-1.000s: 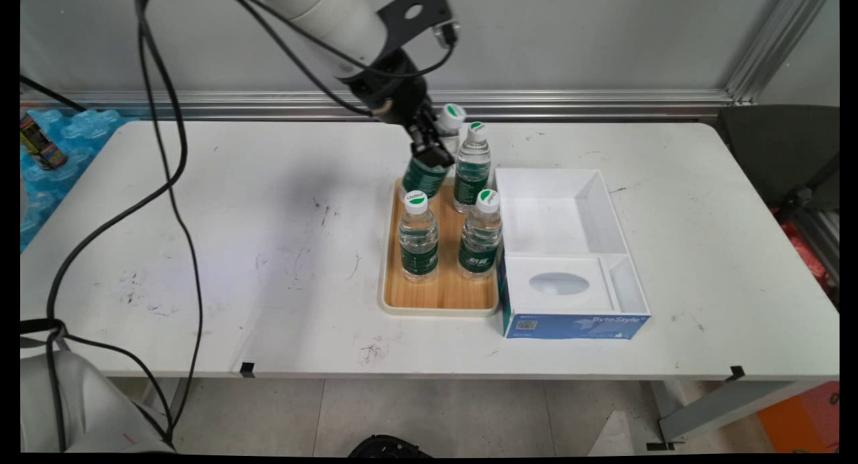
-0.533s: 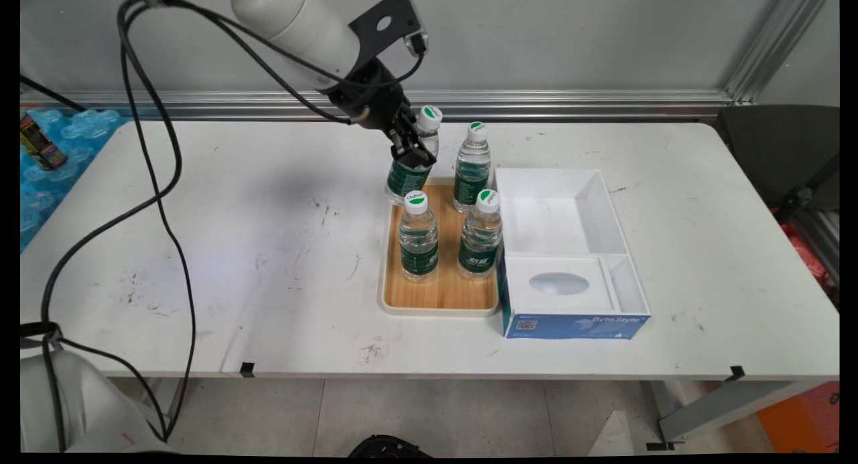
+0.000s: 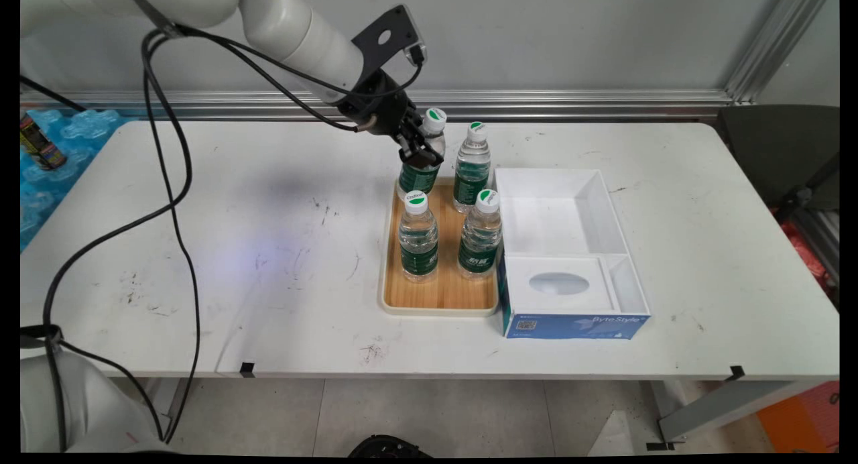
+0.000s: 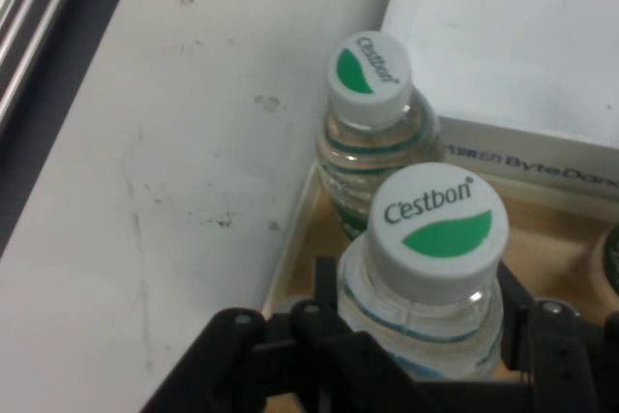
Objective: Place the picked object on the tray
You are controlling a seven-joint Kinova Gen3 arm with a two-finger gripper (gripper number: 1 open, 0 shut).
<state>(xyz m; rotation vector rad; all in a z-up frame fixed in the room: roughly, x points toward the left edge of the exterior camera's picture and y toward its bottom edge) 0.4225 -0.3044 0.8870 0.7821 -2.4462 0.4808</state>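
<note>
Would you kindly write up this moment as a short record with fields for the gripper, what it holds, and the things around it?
gripper: shut on held bottle, fingers either side of its neck
held bottle: tilted, at the wooden tray's far left corner
wooden tray: bears three upright bottles
white box: open, right of tray, touching it
table: white, scuffed

White table, scuffed with dark marks. Carries a bamboo tray with a cream rim, right of centre, and a white-and-blue ByteStyle box touching the tray's right side, toward the near edge.
</note>
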